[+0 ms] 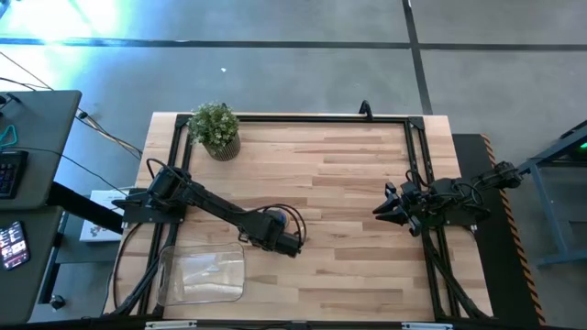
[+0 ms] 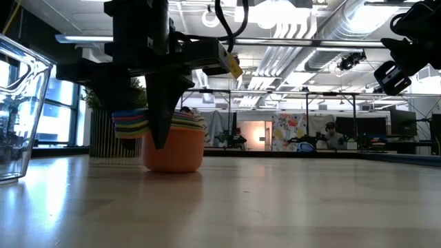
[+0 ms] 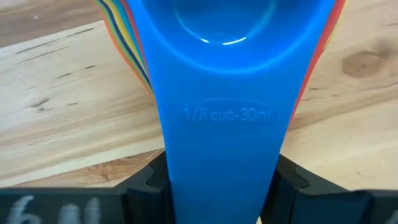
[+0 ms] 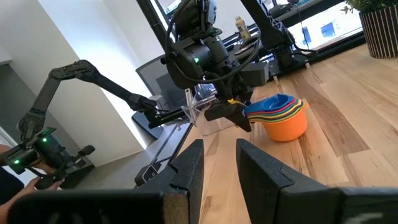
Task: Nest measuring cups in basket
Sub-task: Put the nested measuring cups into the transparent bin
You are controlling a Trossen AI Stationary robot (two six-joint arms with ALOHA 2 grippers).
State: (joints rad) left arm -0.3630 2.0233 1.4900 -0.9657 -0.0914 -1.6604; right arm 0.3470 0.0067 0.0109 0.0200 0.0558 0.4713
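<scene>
The measuring cups (image 2: 173, 148) are nested in one stack: an orange cup at the bottom, then other colours, with a blue one (image 3: 224, 18) on top. Their flat handles (image 2: 131, 124) fan out together to one side. In the low view the orange cup's base looks to rest on the table. My left gripper (image 3: 221, 180) is shut on the handles, right of the clear basket (image 1: 165, 275) near the table's near edge. In the high view the gripper (image 1: 295, 244) hides the cups. My right gripper (image 4: 221, 162) hovers open at the table's right side (image 1: 378, 211), touching nothing. My left gripper pinches the stacked handles between its two fingers (image 3: 289, 183), one on each side edge of the blue top handle (image 3: 221, 143) marked 1/8 cup. The fingers (image 2: 162, 103) point down from above, across the handles. The cup bowls stay upright.
A small potted plant (image 1: 215, 128) stands at the table's far left corner. A black frame (image 1: 413, 147) runs along the table's edges. Bare wood lies between the two arms. A desk with a keyboard (image 1: 9, 170) stands off the table's left side.
</scene>
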